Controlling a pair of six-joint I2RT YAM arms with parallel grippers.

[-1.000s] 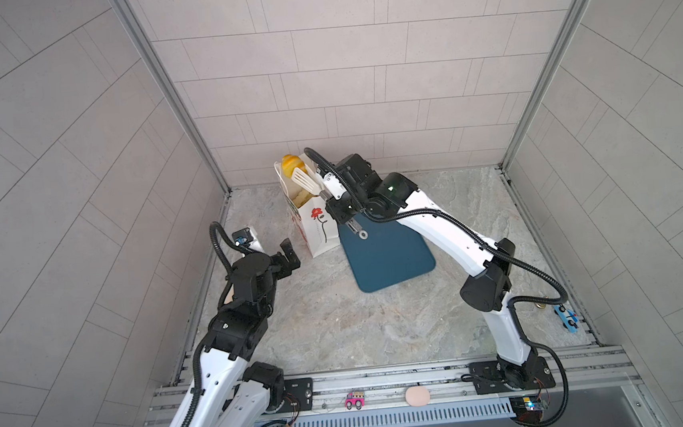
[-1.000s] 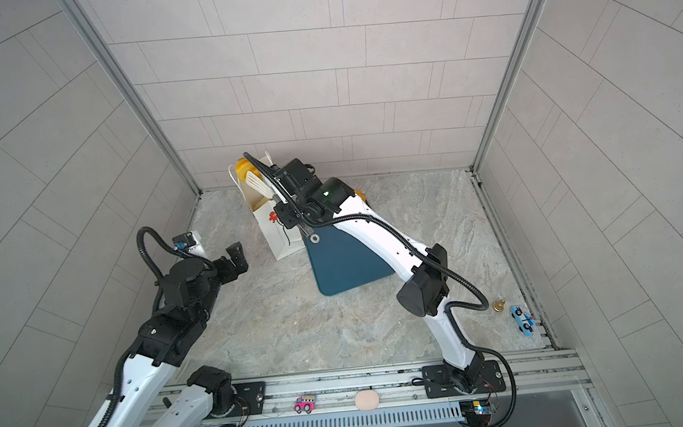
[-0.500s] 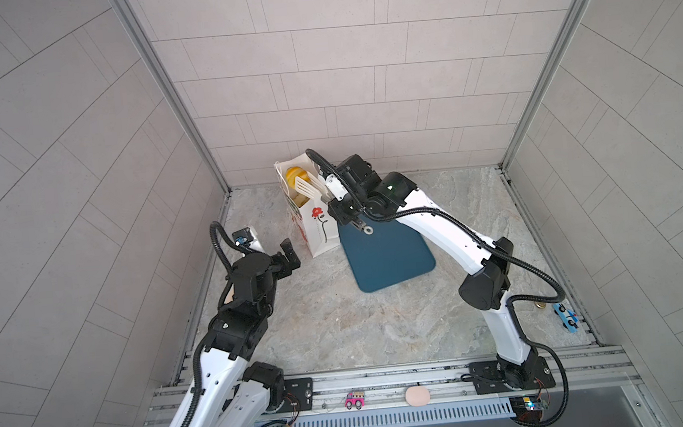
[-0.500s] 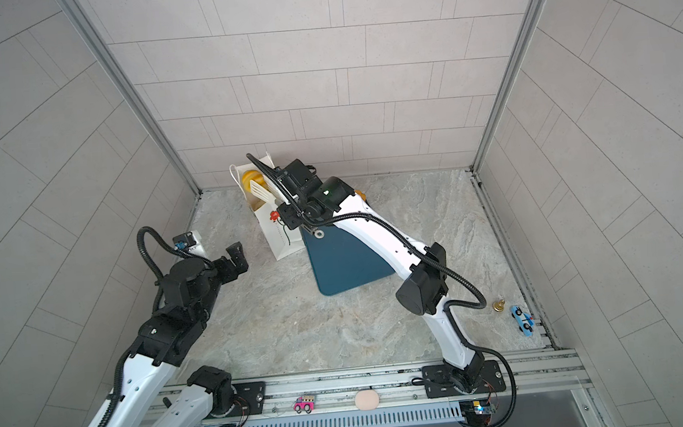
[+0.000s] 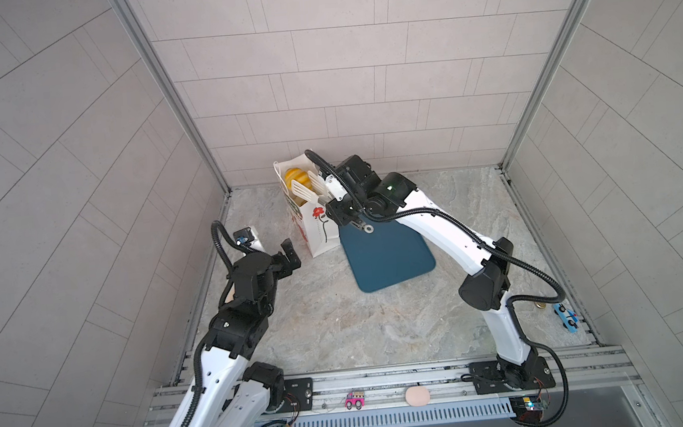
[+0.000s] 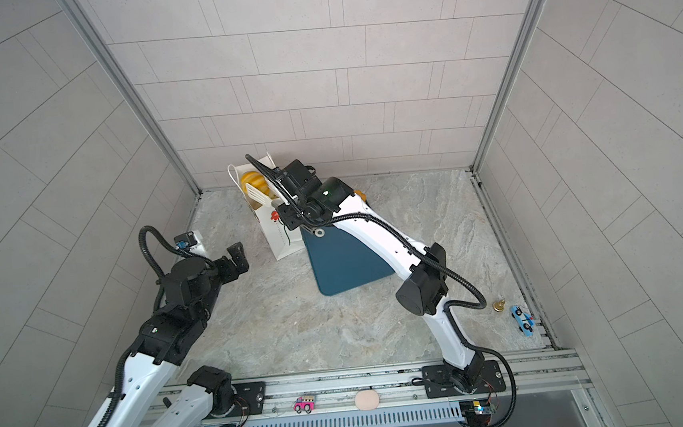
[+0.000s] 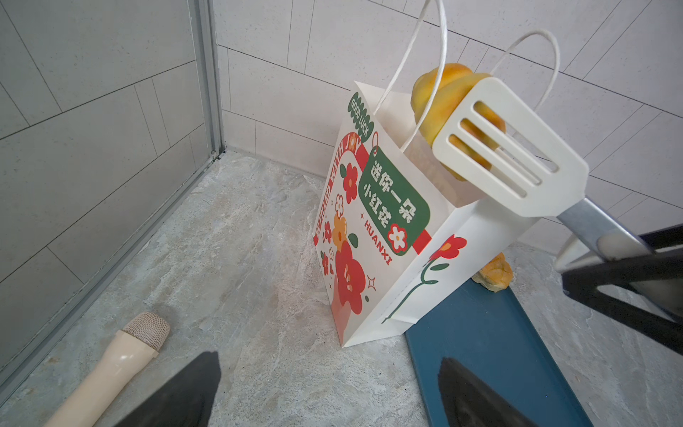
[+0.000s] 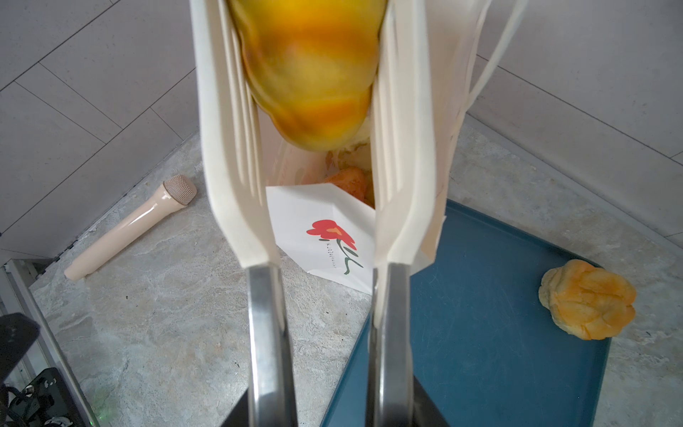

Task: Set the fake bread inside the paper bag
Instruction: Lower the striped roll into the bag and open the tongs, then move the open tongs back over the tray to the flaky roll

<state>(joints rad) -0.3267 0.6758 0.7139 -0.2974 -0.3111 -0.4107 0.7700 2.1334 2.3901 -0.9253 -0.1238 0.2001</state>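
Roll has dropped lower over the bag. Right gripper clamps the tongs, left gripper gapes wide above marble floor, tiled walls around.

Blurred, cut by top edge: yellow roll between tongs. Mostly hidden inside paper bag: other pastries. Half hidden behind it, left wrist view: knobbly bun.

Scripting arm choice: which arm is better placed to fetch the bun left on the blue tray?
Right. The right gripper holds the tongs above the paper bag, close to the knobbly bun on the tray; the open left gripper is toolless, with the bag between.
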